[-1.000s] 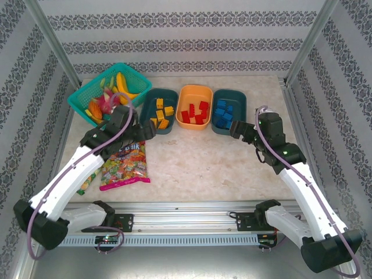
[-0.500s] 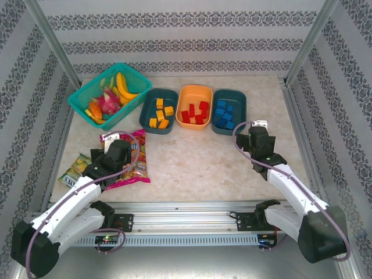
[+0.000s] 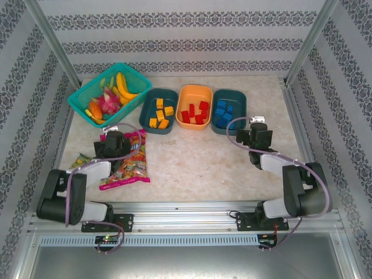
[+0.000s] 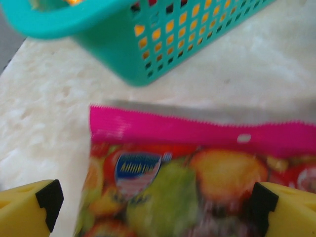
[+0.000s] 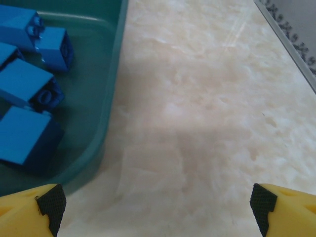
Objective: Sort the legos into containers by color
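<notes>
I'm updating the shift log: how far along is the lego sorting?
Looks done: orange-yellow bricks lie in the left teal tray, red bricks in the orange tray, blue bricks in the right teal tray. In hand: nothing; the left claw and right claw are open and empty. Left: seemingly nothing, since every brick I can see sits in a tray.

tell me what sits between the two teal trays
The orange tray holding the red legos, between the left teal tray and the right teal tray, in the top view.
</notes>
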You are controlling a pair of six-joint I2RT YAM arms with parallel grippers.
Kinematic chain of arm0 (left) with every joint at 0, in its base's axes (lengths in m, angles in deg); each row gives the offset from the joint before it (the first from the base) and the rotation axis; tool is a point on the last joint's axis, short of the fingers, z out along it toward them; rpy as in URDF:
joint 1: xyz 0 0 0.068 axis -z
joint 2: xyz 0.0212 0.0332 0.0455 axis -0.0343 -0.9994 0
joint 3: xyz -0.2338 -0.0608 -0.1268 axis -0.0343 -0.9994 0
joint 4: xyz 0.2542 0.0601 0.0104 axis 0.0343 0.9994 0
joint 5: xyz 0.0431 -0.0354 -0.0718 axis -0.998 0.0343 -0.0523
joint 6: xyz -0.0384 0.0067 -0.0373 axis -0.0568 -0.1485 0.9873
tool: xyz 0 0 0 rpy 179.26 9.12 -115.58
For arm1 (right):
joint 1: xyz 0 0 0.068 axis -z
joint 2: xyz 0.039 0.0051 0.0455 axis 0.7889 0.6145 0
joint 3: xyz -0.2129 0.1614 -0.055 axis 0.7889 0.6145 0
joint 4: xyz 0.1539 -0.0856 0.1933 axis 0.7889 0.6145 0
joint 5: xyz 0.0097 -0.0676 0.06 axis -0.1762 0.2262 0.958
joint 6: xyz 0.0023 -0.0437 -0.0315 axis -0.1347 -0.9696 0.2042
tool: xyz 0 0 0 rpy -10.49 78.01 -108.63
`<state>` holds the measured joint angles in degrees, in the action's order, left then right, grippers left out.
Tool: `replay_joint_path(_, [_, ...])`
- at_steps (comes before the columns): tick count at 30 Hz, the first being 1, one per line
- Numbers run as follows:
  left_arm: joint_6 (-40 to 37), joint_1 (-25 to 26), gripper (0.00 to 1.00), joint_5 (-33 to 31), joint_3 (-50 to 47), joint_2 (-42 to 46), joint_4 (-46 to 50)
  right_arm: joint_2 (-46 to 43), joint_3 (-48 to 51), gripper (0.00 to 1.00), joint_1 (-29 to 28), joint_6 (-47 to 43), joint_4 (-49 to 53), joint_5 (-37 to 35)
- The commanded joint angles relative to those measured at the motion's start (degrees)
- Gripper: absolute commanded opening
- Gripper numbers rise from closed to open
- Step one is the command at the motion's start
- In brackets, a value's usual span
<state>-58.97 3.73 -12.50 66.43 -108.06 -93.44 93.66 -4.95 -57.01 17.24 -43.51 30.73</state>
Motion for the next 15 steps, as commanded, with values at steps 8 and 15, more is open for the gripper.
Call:
replay_joint_path(8, [-5.1, -4.9, 1.0, 15.2, -2.3, -8.4, -28.6, 2.0, 4.9, 0.98, 4.0, -0.5, -20.3, 9.7])
replay_joint_path(15, [-4.5, -4.9, 1.0, 13.2, -4.2, -10.2, -33.0, 4.6, 7.2, 0.98, 3.8, -0.5, -26.9, 8.3])
